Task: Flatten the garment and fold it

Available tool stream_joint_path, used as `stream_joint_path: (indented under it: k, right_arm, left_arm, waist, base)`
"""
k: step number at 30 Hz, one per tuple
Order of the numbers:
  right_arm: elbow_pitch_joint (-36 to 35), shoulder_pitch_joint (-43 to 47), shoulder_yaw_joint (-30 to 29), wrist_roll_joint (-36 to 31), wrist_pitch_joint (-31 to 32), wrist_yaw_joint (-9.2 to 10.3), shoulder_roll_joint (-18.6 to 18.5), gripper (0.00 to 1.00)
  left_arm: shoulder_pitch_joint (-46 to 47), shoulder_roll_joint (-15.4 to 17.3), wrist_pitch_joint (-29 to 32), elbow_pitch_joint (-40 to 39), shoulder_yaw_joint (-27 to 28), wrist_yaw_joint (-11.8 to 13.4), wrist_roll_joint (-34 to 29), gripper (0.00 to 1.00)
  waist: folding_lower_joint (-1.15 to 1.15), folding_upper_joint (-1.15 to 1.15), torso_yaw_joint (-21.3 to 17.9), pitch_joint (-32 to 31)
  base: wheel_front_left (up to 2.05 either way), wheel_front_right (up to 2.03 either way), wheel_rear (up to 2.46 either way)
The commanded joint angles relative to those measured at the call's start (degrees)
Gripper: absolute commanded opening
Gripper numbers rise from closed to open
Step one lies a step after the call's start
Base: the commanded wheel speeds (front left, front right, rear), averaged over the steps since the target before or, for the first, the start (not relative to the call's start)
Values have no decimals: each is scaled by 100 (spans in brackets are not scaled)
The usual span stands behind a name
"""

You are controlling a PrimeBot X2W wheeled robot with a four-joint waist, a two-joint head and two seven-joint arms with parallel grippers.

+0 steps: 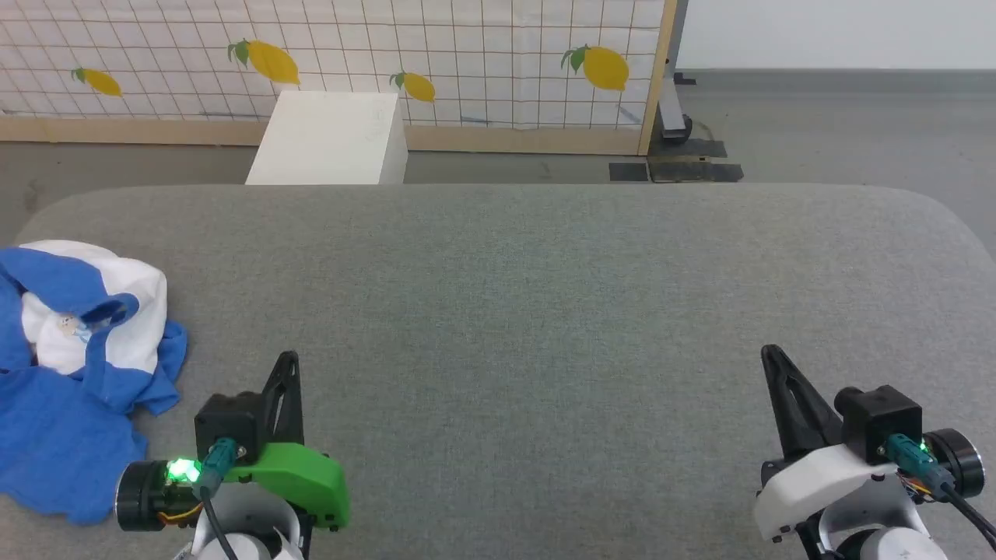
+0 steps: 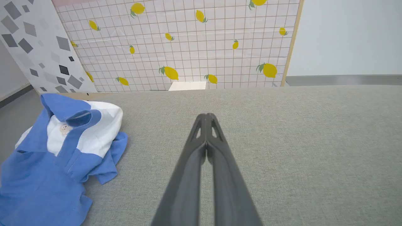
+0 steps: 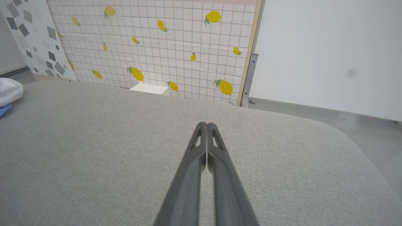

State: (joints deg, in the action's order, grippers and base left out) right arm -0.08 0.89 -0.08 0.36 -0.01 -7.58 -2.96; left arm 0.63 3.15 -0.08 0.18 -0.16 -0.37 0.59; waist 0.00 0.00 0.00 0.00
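Observation:
The garment (image 1: 74, 365), a white shirt with blue sleeves and trim, lies crumpled in a heap at the left edge of the grey table (image 1: 529, 311). In the left wrist view the garment (image 2: 59, 157) sits to the left of my fingers. My left gripper (image 1: 289, 359) hovers just right of the heap, shut and empty, its tips (image 2: 206, 116) pressed together. My right gripper (image 1: 770, 354) is far to the right, shut with nothing in it, its tips (image 3: 206, 125) closed over bare table. A white and blue bit of the garment (image 3: 8, 92) shows at the right wrist view's left edge.
The padded grey table has rounded corners and a wide bare middle. Beyond its far edge stand a white box (image 1: 331, 140) and a lemon-patterned tiled panel (image 1: 467, 62) with a wooden frame. Grey floor (image 1: 817, 132) lies at the right.

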Motion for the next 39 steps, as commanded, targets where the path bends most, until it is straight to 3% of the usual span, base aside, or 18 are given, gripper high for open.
stream_joint_path:
  k: [1, 25, 26, 39]
  right_arm:
    - [8, -89, 8, -36, 1, 9, 8, 0]
    - [8, -89, 8, -36, 1, 9, 8, 0]
    - [0, 0, 1, 0, 0, 0, 0, 100]
    - [46, -5, -20, 81, -68, 1, 0, 100]
  left_arm:
    - [-63, -27, 8, -18, 16, 37, -59, 0]
    - [-63, -27, 8, -18, 16, 37, -59, 0]
    - [-1, 0, 0, 0, 0, 0, 0, 100]
    - [60, 0, -102, 117, -96, 50, 79, 100]
  waist:
    - [0, 0, 0, 0]
    - [0, 0, 0, 0]
    - [0, 0, 0, 0]
    - [0, 0, 37, -6]
  base:
    - [0, 0, 0]
    - [0, 0, 0]
    - [0, 0, 0]
    - [0, 0, 0]
